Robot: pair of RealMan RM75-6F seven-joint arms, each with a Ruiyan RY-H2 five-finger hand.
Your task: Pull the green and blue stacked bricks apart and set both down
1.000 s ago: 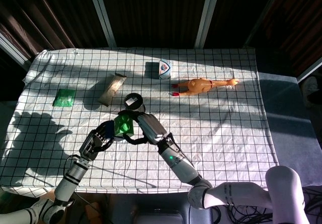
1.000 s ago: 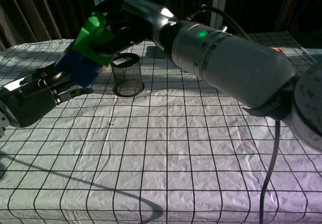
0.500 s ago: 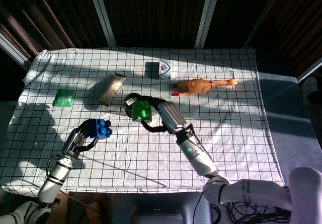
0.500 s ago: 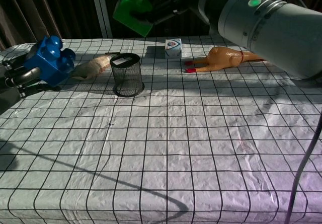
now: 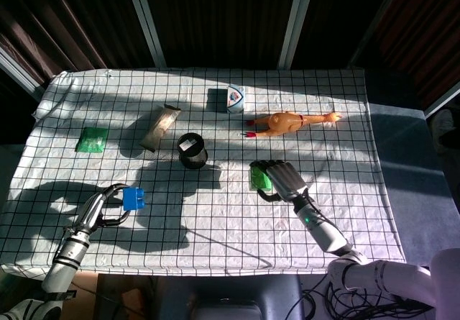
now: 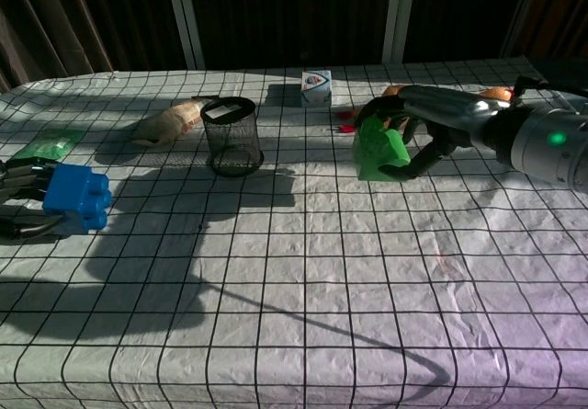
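The two bricks were apart and well separated above the checked tablecloth (image 5: 345,198). The left hand (image 5: 106,206) lay low near the front left corner of the table, its fingers wrapped around the blue brick (image 5: 132,198), which in the chest view was just above the cloth (image 6: 77,198), pressed against the fingers (image 6: 22,177). The right hand (image 5: 282,179) was toward the middle of the table, a little right of centre, clasping the green brick (image 5: 259,178); in the chest view the hand (image 6: 418,124) curled over the top and far side of that brick (image 6: 378,150), whose lower edge was just above the cloth. A black mesh cup (image 5: 192,150) stood upright between the two hands, nearer the back, with a tan wrapped packet (image 5: 159,126) beside it to the left. A small white and blue carton (image 5: 235,98) stood near the back edge, and a rubber chicken (image 5: 287,124) lay on its side to the right of it. A flat green packet (image 5: 92,139) lay by the left edge.
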